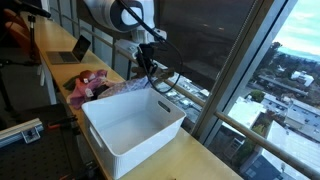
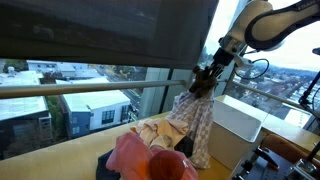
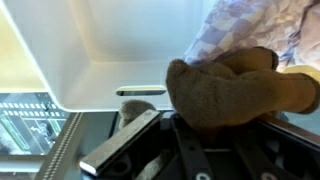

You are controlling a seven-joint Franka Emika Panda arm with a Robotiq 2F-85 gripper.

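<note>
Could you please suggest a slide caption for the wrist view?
Gripper clutching a brown plush toy and patterned cloth, with a white bin beyond.

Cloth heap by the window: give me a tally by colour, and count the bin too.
Patterned lilac-and-white cloth: 1
Brown plush toy: 1
Pink cloth: 1
Cream cloth: 1
White bin: 1
Total: 5 that I can tell apart; the heap may hide more.
</note>
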